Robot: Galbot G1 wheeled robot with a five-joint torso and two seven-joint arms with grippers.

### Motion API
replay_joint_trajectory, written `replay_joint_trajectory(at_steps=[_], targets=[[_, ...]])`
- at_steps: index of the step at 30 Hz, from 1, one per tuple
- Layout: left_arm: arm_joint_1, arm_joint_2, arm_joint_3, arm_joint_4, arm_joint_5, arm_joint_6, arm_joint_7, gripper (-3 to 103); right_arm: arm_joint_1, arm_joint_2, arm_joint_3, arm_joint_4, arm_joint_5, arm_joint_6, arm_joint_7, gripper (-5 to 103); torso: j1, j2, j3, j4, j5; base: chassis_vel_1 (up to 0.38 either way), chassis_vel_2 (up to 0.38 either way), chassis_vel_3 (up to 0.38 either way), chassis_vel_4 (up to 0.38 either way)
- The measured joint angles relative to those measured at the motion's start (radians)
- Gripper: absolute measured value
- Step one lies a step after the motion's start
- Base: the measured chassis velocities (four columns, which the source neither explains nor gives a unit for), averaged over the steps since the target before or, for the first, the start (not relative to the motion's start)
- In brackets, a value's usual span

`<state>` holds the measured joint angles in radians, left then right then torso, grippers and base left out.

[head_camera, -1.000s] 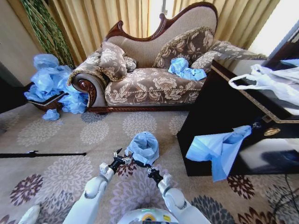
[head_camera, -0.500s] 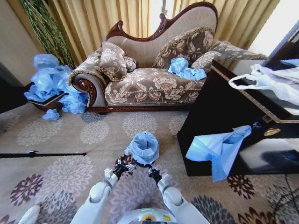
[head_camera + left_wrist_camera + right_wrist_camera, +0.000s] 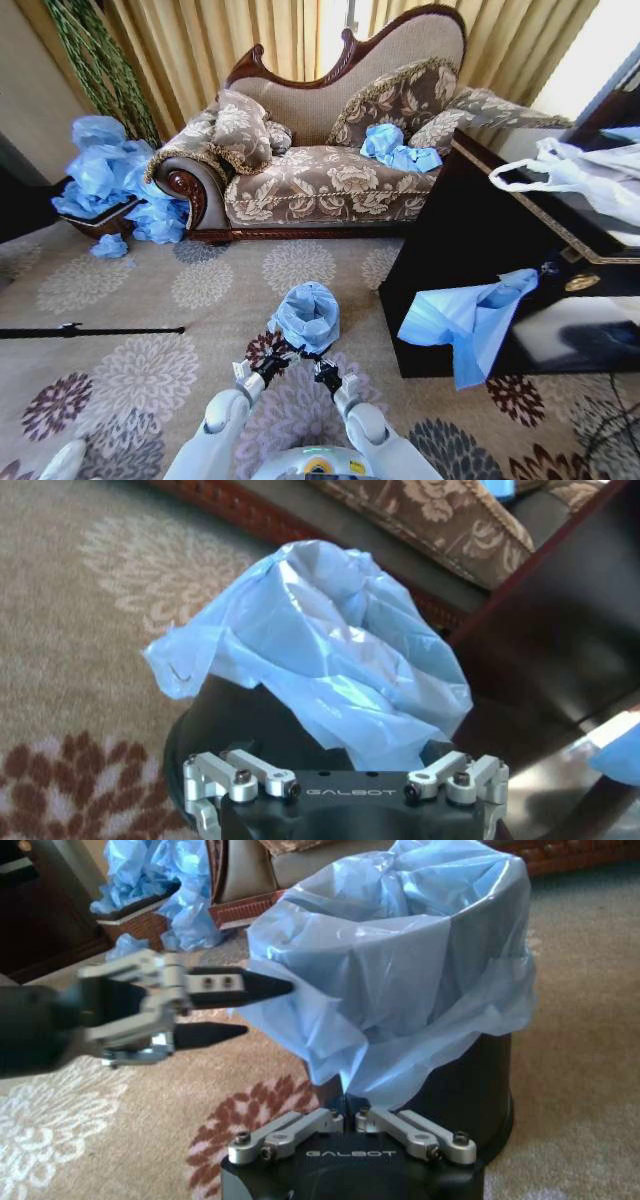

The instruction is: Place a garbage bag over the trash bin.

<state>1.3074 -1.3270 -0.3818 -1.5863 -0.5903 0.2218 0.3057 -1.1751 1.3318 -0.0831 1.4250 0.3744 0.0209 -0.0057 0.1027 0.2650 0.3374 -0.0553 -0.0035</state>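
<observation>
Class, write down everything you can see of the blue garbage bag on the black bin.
The garbage bag is thin, crinkly, light blue plastic, slightly see-through. It sits in the mouth of the small black trash bin on the carpet in front of the sofa, its top folded outward over the rim. The overhang is uneven, with loose flaps hanging down the side and much of the black wall bare below. The mouth stands open and rumpled. The left gripper is open beside a flap; the right gripper is low by the bin's near side.

Floral carpet (image 3: 120,300), patterned sofa (image 3: 320,170), curtains (image 3: 230,40)
</observation>
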Motion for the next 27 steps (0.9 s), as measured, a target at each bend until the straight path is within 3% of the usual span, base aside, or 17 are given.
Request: replay_joint_trajectory(at_steps=[7, 9, 11, 12, 15, 18, 20, 21, 23, 27], targets=[[-0.017, -0.019, 0.013, 0.029, -0.019, 0.006, -0.026, 102, -0.003, -0.004, -0.003, 0.007, -0.002, 0.001, 0.000, 0, 0.000, 0.000, 0.000, 0.0001, 0.0000, 0.000, 0.000, 0.000, 0.000], [-0.021, -0.030, 0.016, 0.036, -0.024, 0.001, -0.035, 95, -0.003, -0.007, -0.004, 0.008, -0.003, 0.001, 0.000, 0, 0.000, 0.000, 0.000, 0.0000, 0.0000, 0.000, 0.000, 0.000, 0.000], [-0.021, -0.031, 0.016, 0.037, -0.024, -0.001, -0.036, 95, -0.003, -0.008, -0.004, 0.008, -0.003, 0.001, 0.000, 0, 0.000, 0.000, 0.000, 0.0001, 0.0000, 0.000, 0.000, 0.000, 0.000], [-0.021, -0.034, 0.017, 0.039, -0.024, -0.006, -0.036, 88, -0.003, -0.009, -0.004, 0.008, -0.005, 0.001, 0.000, 0, 0.000, 0.000, 0.000, 0.0000, 0.0000, 0.000, 0.000, 0.000, 0.000], [-0.022, -0.034, 0.017, 0.046, -0.024, -0.014, -0.036, 84, -0.003, -0.009, -0.004, 0.006, -0.008, 0.001, -0.001, 0, 0.000, 0.000, 0.000, 0.0001, 0.0000, 0.000, 0.000, 0.000, 0.000], [-0.023, -0.036, 0.015, 0.057, -0.022, -0.026, -0.020, 72, -0.005, -0.008, -0.006, 0.004, -0.011, 0.002, 0.000, 0, 0.000, 0.000, 0.000, 0.0001, 0.0000, 0.000, 0.000, 0.000, 0.000], [-0.023, -0.036, 0.014, 0.058, -0.021, -0.028, -0.012, 72, -0.006, -0.008, -0.006, 0.003, -0.012, 0.002, 0.000, 0, 0.000, 0.000, 0.000, 0.0001, 0.0000, 0.000, 0.000, 0.000, 0.000], [-0.023, -0.036, 0.014, 0.060, -0.019, -0.032, 0.001, 64, -0.006, -0.009, -0.007, 0.002, -0.014, 0.002, 0.000, 0, 0.000, 0.000, 0.000, 0.0000, 0.0000, 0.000, 0.000, 0.000, 0.000], [-0.023, -0.036, 0.014, 0.063, -0.018, -0.035, 0.007, 64, -0.006, -0.010, -0.007, -0.001, -0.015, 0.003, 0.000, 0, 0.000, 0.000, 0.000, 0.0001, 0.0000, 0.000, 0.000, 0.000, 0.000], [-0.028, -0.041, 0.012, 0.078, -0.017, -0.044, 0.017, 52, -0.006, -0.010, -0.009, -0.004, -0.016, 0.006, 0.001, 0, 0.000, 0.000, 0.000, 0.0001, -0.0001, 0.000, 0.000, 0.000, 0.000]])
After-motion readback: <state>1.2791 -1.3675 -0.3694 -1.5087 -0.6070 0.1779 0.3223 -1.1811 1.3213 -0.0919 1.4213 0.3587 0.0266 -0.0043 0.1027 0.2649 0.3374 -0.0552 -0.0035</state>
